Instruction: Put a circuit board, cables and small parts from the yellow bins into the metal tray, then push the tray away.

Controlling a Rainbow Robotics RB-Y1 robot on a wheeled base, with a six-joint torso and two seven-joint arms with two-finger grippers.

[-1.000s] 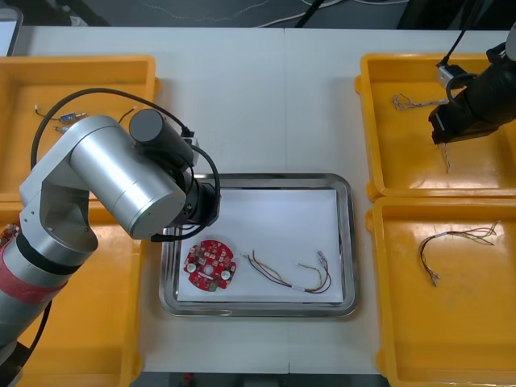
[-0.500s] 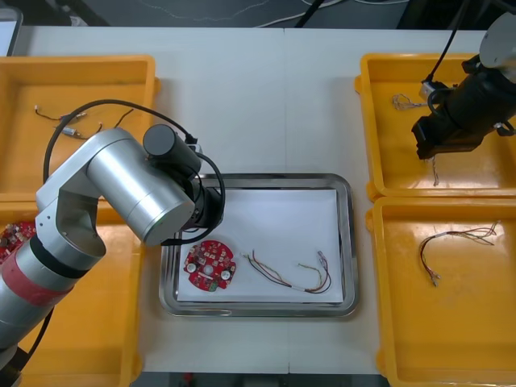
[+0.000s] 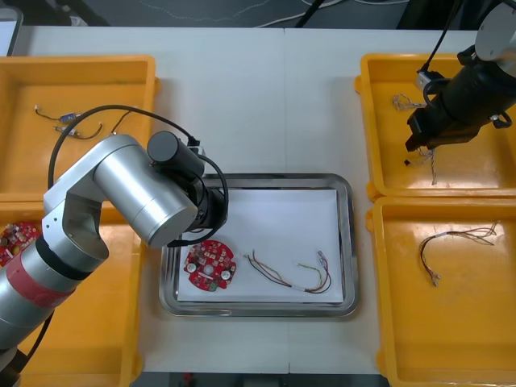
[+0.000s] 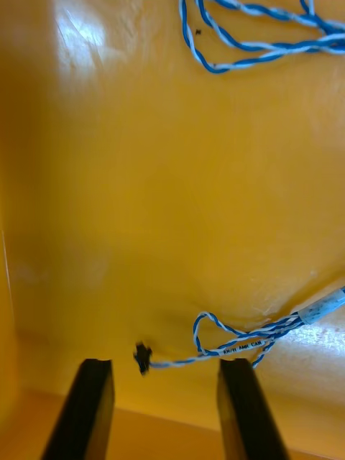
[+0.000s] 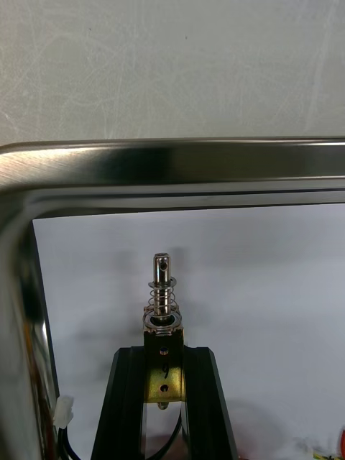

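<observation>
Left hand (image 5: 164,353) clamps a small sprung metal part (image 5: 163,287), base visible, above the shiny metal tray (image 5: 172,162). Right hand (image 4: 164,365) gapes over a twisted blue-and-white cable (image 4: 244,348).

Right gripper (image 4: 164,366) slid left across the far right bin (image 3: 387,165). Left arm (image 3: 133,189) shifted too, uncovering a circuit board (image 3: 14,239).

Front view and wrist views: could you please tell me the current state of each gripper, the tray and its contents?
Left gripper, shut on a small metal part, over the tray's far left corner.
Right gripper, open, fingers astride a blue and white cable in the far right bin.
Metal tray, white inside, sitting between the bins.
Circuit board, lying flat in the tray.
Red and yellow cable, lying in the tray.
</observation>
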